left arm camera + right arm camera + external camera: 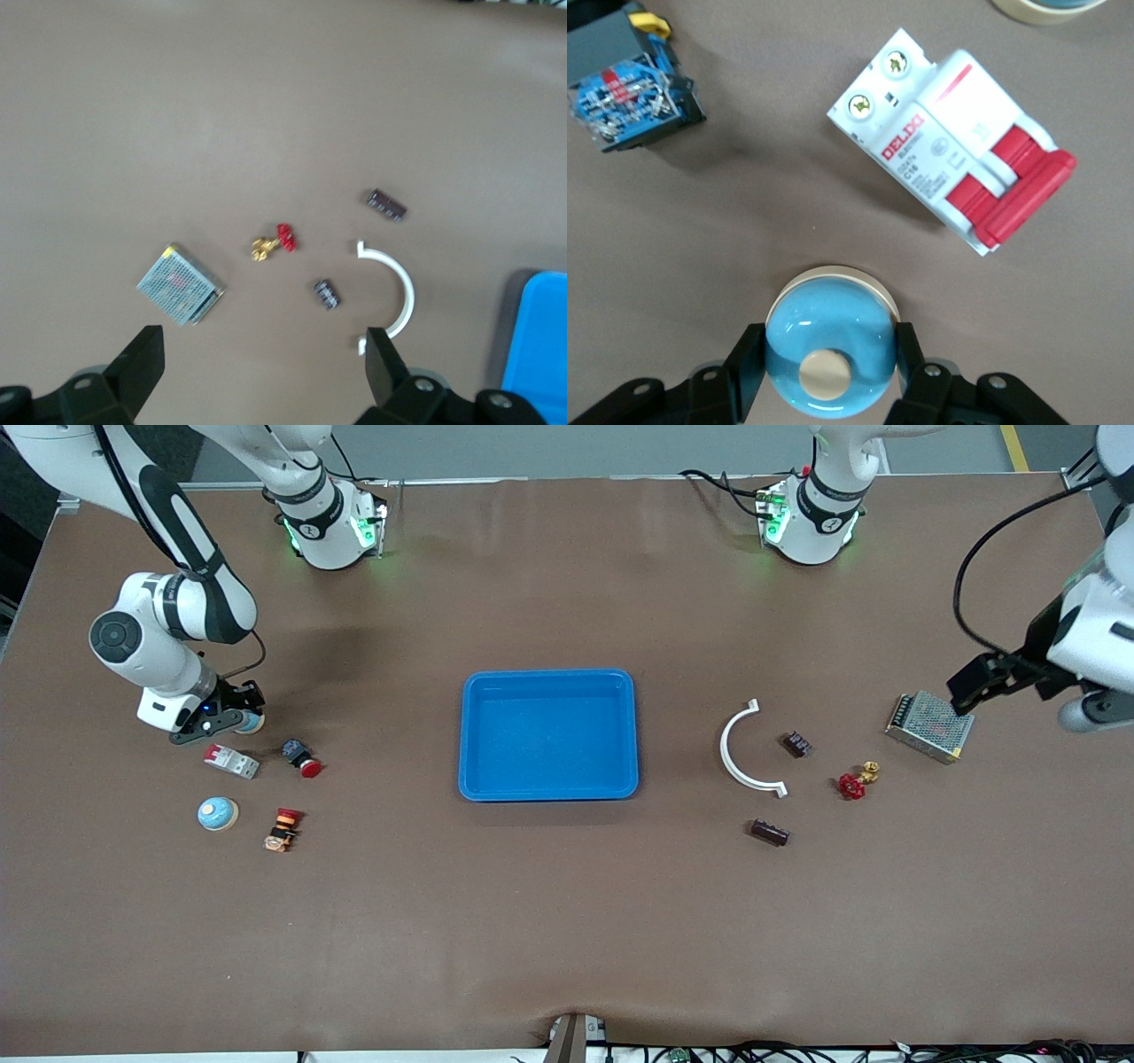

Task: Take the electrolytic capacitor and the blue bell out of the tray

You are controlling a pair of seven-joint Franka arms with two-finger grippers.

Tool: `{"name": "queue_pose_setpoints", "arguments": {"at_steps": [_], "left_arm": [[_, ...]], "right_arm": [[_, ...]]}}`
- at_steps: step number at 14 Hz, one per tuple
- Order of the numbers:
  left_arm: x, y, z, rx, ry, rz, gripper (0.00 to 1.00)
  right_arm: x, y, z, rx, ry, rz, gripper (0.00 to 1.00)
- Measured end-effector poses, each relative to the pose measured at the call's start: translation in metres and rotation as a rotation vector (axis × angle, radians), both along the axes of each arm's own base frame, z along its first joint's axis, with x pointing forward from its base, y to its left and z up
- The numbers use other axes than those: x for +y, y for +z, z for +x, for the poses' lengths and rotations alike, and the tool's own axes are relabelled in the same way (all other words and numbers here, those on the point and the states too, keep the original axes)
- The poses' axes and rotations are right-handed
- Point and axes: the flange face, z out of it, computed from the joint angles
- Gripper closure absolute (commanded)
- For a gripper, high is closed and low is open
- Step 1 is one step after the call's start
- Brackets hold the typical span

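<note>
At the right arm's end of the surface, front view: my right end effector (pixel 232 722) grips a blue bell (pixel 251 722) beside a circuit breaker (pixel 231 761). My left end effector (pixel 261 359) hangs wide open and empty over the power supply (pixel 179 285). Left wrist view: capacitor (pixel 387 204) lies near the white clamp (pixel 391 294). Right wrist view: fingers (pixel 746 370) pinch the bell (pixel 829 353).

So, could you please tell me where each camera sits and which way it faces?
Front view: high across the table, facing the arms' bases, looking down on the blue tray; both arms show.
Left wrist view: on the left arm's wrist, looking down past the open left gripper at the power supply.
Right wrist view: on the right arm's wrist, looking down past the right gripper, shut on a blue bell, at the circuit breaker.
Shared: the front view also shows the power supply and the circuit breaker.
</note>
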Motion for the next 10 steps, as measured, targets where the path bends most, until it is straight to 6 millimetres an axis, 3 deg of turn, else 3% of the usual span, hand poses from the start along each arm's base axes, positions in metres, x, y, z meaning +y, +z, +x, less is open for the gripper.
{"name": "queue_pose_setpoints", "arguments": {"at_steps": [6,10], "left_arm": [[0.017,0.012,-0.031,0.025,-0.093,-0.024,0.0],[0.015,0.01,-0.057,0.005,-0.106,-0.044,0.0]], "right_arm": [[0.004,0.0,0.001,-0.008,-0.003,0.006,1.0],[0.005,-0.003,0.001,-0.026,-0.002,0.008,1.0]]}}
